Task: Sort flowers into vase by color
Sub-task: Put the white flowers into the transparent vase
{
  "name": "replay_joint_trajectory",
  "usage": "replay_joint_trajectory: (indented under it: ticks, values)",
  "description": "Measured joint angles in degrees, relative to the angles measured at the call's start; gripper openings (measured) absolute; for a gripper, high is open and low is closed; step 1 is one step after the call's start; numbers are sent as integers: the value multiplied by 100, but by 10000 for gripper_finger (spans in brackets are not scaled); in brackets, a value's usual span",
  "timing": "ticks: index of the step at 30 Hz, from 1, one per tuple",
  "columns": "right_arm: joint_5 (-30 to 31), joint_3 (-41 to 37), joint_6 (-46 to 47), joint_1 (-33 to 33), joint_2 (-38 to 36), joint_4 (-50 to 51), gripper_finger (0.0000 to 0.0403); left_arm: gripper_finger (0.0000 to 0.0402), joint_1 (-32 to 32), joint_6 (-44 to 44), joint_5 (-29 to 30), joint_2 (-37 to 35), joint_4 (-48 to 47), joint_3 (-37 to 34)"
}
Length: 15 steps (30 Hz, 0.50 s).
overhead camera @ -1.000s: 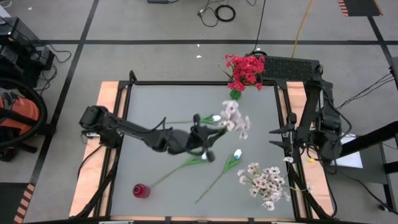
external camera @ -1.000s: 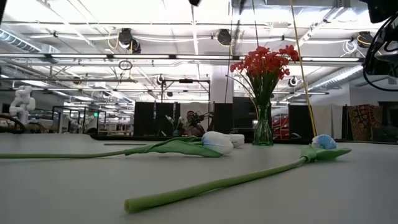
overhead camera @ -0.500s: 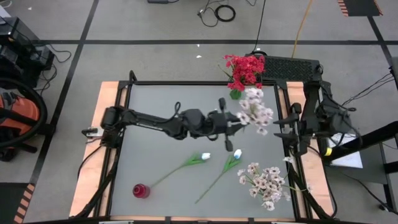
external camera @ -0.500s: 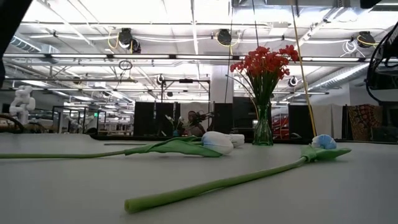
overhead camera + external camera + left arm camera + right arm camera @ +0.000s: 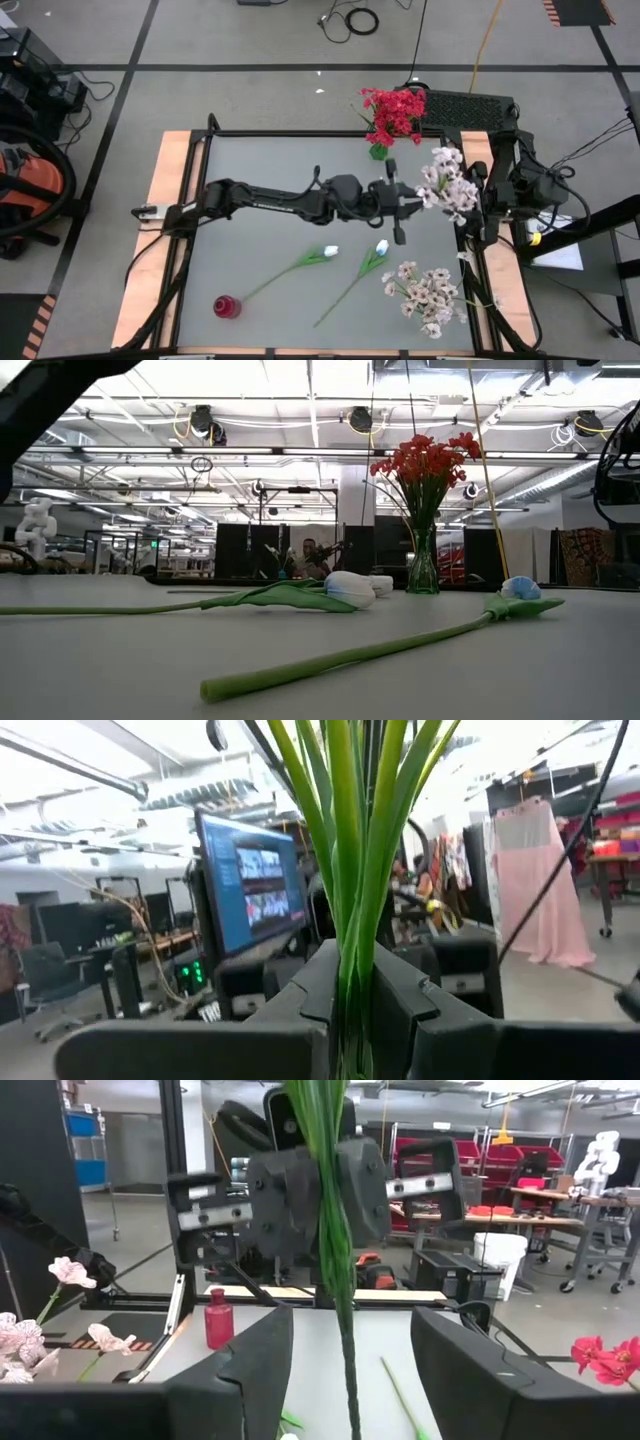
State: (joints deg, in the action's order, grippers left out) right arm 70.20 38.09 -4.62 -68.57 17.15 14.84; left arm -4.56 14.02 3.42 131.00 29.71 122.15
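Observation:
My left gripper [image 5: 403, 201] reaches across the table toward the right edge and is shut on a bunch of pale pink-white sprays [image 5: 447, 186]. Their green stems [image 5: 352, 870] rise between its fingers. My right gripper [image 5: 350, 1375] is open at the table's right edge [image 5: 478, 198] and faces the left gripper [image 5: 310, 1190]. Its fingers stand on either side of the stems [image 5: 335, 1250] without touching them. Red flowers [image 5: 393, 110] stand in a glass vase [image 5: 423, 572] at the far edge. Three white tulips [image 5: 322, 253] [image 5: 379, 249] and more pink-white sprays [image 5: 426, 291] lie on the table. My left gripper pinches several green stems [image 5: 350, 982] of the bunch together between its two fingers [image 5: 318, 988]. The fingers come level from the table's left and lie across the stems. The bunch is lifted clear of the table, roughly upright, with the blossoms [image 5: 450, 190] above the fingers.
A small red vase [image 5: 226, 306] stands at the near left of the table. The tulips' stems [image 5: 340, 658] lie flat across the middle. The loose sprays lie at the near right corner.
My left gripper has carried the pink-white bunch from the table's middle toward the right edge, up to my right gripper. The bunch has stayed lifted clear, and its blossoms now stand over the right edge. The tulips have not moved.

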Motion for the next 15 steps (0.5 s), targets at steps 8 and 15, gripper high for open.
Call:
replay_joint_trajectory:
  ticks: [8, 15]
  values:
    - [0, 0, 82, -1, 8, -1, 196, 38, -1, -15, -15, 126, -10, 181]
    - [39, -2, 289, 164, 392, -1, 196, 38, 0, -13, -171, 118, -125, 181]
